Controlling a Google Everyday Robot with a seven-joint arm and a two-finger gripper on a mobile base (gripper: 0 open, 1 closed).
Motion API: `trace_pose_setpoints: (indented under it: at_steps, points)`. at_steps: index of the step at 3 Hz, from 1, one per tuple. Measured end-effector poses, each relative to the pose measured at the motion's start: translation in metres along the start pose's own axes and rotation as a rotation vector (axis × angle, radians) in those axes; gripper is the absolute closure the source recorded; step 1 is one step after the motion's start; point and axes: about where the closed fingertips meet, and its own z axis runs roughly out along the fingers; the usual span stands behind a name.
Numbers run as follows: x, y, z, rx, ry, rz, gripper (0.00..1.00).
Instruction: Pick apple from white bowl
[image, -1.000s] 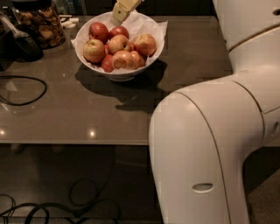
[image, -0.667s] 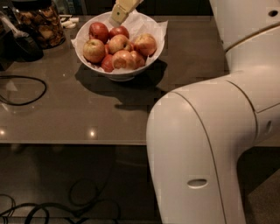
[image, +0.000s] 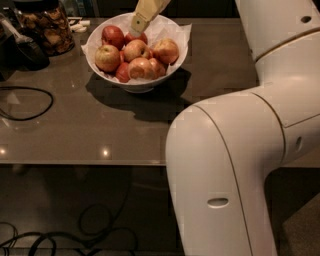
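Observation:
The white bowl, lined with crumpled white paper, stands at the back of the dark table. It holds several red and yellow apples. My gripper, tan in colour, comes down from the top edge of the camera view over the bowl's far side. Its tip is just above the rear apples, between the dark red one and the pale one. Nothing is seen held in it.
A glass jar of brown snacks stands at the back left beside a dark object. A black cable loops on the table's left side. My large white arm fills the right foreground. More cables lie on the floor.
The gripper has come down slightly toward the rear apples. The white arm link in the foreground has shifted a little to the left. The bowl and apples have not moved.

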Motion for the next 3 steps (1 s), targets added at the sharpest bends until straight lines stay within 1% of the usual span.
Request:
trace_pose_setpoints:
  at_steps: [1, 2, 3]
  points:
    - [0.0002, -0.0001, 0.0004, -0.001, 0.000, 0.000, 0.04]
    - [0.0002, -0.0001, 0.0005, -0.001, 0.000, 0.000, 0.00]
    - [0.0002, -0.0001, 0.0005, -0.001, 0.000, 0.000, 0.00]
